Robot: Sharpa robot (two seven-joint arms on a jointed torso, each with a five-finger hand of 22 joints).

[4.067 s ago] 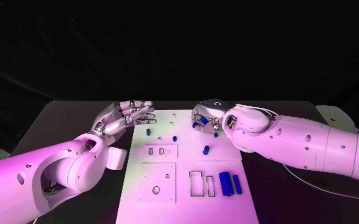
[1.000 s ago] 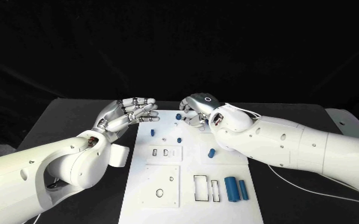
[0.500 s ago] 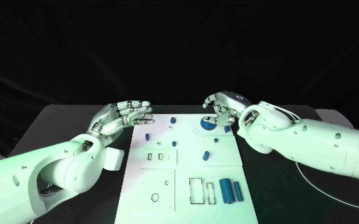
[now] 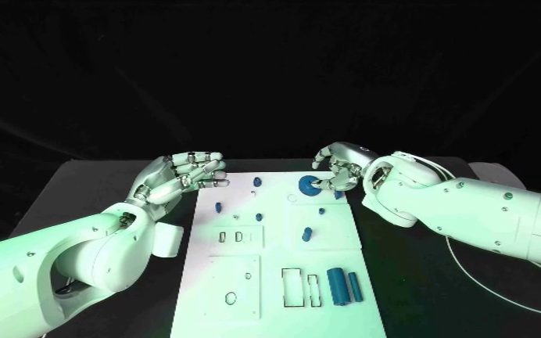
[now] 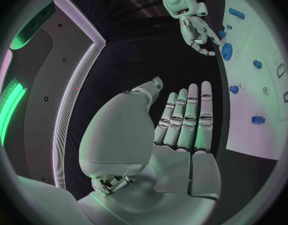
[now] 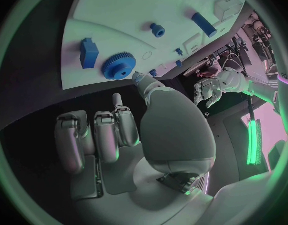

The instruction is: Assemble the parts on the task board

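Blue gear (image 4: 308, 185) lies on the board, just beside the empty, spread right robot hand (image 4: 339, 170).

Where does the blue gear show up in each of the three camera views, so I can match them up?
Head view: the blue gear lies at the far end of the task board, just beside the right hand.
Left wrist view: the gear lies on the board below the right hand.
Right wrist view: the gear lies just past the fingertips.
Shared landmark: the blue block next to the gear.
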